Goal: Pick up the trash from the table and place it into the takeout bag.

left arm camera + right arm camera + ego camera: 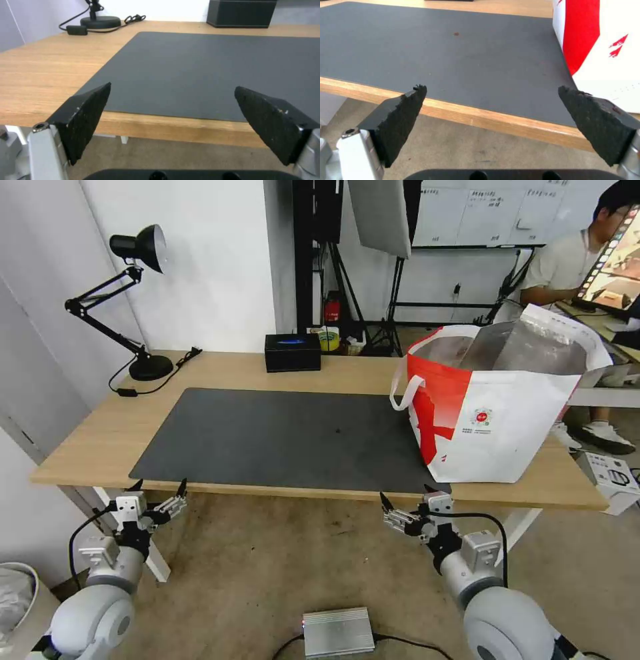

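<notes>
Your left gripper (160, 488) and right gripper (405, 501) hang open, empty, near the table (100, 440); the soft takeout bag (497, 413) would crumple, so grasp its strap handles (402, 392).

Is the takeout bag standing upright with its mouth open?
Yes. The takeout bag stands upright on the table, its mouth wide open and the silver lining showing. Its contents cannot be seen.

— how many things sit on the table (100, 440)?
— four: one mat (287, 437), one bag (497, 403), one black box (293, 352), one lamp (133, 300).
— grippers?
— two: one left gripper (159, 488) and one right gripper (405, 499), each with two fingers spread.
— on the floor?
— one silver box (338, 631).
</notes>
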